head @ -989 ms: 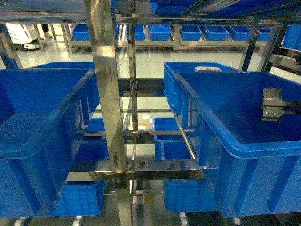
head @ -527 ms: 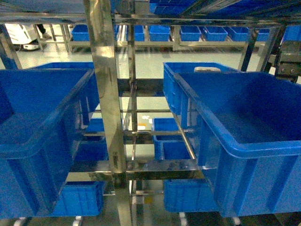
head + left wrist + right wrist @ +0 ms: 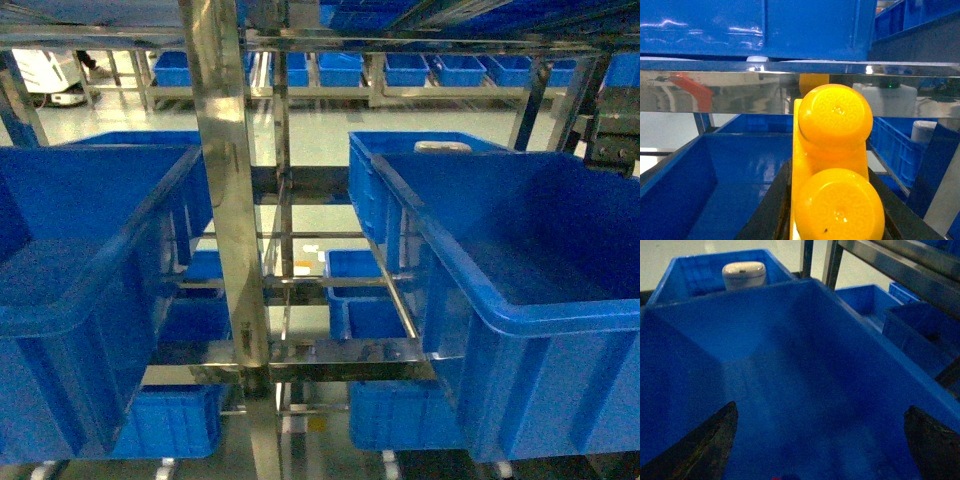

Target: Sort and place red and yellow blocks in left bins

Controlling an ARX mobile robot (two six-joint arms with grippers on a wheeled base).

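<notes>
Rack (image 3: pixel 225 190): a tall shiny metal frame is seen in the middle of the head view, with shelves that carry the crates.
Right crate (image 3: pixel 520 300): a big deep blue box is seen at 3 o'clock in the head view. Its inside is seen from above in the right wrist view (image 3: pixel 790 365).
Left crate (image 3: pixel 80 290): a big deep blue box is seen at 9 o'clock in the head view.
Low crate (image 3: pixel 715 175): an open blue box is seen at 8 o'clock in the left wrist view, under a shiny metal rail (image 3: pixel 715 90).
Yellow block (image 3: pixel 832 165): it is held in the left gripper, below the rail. Two round studs are turned to the camera, one at 12 o'clock of the other.
Left gripper (image 3: pixel 832 210): its dark jaws are closed on both sides of the yellow block.
Right gripper (image 3: pixel 822 440): its two dark fingers are spread wide at 7 and 5 o'clock. Nothing is held between them.
White thing (image 3: pixel 743 274): a small pale rounded thing is seen at 11 o'clock, in the crate behind.
Red block: a tiny red bit is seen at the bottom edge of the right wrist view; what it is cannot be told.
</notes>
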